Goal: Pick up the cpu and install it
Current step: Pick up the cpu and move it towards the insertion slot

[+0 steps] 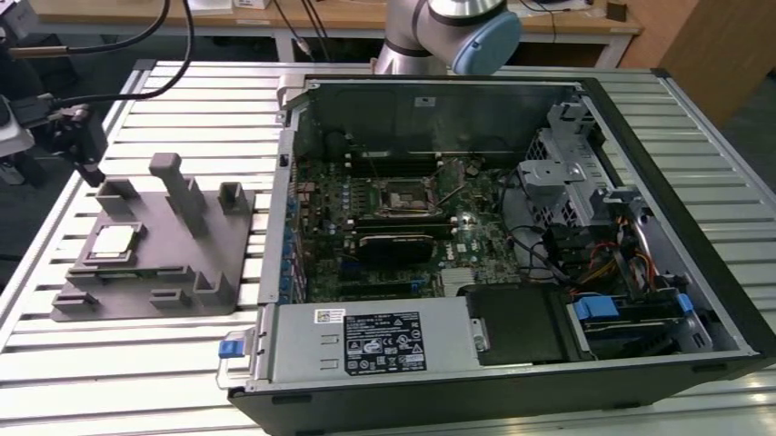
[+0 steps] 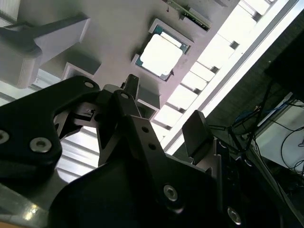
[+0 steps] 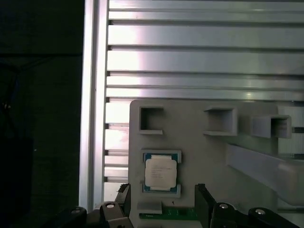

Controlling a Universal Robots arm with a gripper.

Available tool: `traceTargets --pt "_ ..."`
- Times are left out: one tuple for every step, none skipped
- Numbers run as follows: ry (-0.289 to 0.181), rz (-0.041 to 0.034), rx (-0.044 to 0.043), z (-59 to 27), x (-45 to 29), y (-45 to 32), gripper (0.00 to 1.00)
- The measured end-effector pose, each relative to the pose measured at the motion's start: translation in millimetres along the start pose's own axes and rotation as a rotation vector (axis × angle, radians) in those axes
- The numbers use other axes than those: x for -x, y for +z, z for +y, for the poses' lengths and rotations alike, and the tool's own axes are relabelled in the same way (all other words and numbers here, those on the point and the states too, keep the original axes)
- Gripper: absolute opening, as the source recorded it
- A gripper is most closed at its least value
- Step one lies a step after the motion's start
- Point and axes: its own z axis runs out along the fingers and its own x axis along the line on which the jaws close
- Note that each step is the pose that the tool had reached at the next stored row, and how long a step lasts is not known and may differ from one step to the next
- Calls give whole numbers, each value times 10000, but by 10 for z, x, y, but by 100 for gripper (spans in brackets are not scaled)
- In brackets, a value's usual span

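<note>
cpu [image 3: 161, 172] is seated flat in a grey fixture [image 3: 209, 156] pocket on the desk [image 1: 182, 91], gripper [image 3: 163, 204] poised just above it, jaws apart, nothing held; judged light, stiff, thin, fragile, best pinched by opposite edges.

cpu [image 3: 160, 172] open from above, low walls of the fixture [image 1: 158, 272] around it — upright posts [image 1: 182, 198] near

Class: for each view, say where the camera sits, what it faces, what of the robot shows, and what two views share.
Exterior view: off the arm, looking down on the computer case and fixture; the arm shows.
First wrist view: at the wrist, facing the cpu; open end effector shows.
Second wrist view: at the wrist, slanted toward the cpu past the end effector.
Shared: the cpu lying in the fixture.
</note>
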Motion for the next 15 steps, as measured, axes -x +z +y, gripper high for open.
traceTargets --pt "1 -1 0 -1 0 14 64" --pt "1 -1 0 -1 0 27 64" --pt "0 0 0 -2 1 39 64" --pt "0 0 0 -2 1 51 64" --pt "-1 -1 1 -3 1 61 64" --pt "-2 -1 0 -3 1 69 64" --pt "-3 -1 1 -3 1 76 64" --pt "-3 -1 0 -4 1 83 64" --pt "-3 -1 0 -4 1 89 64" --pt "-3 -1 0 -4 1 97 64" --pt "-3 -1 0 -5 1 104 64" --pt "-4 0 0 -5 1 112 64" --pt "-4 0 0 -5 1 120 64" --pt "-4 0 0 -6 2 129 64" --pt "-4 0 0 -6 2 139 64"
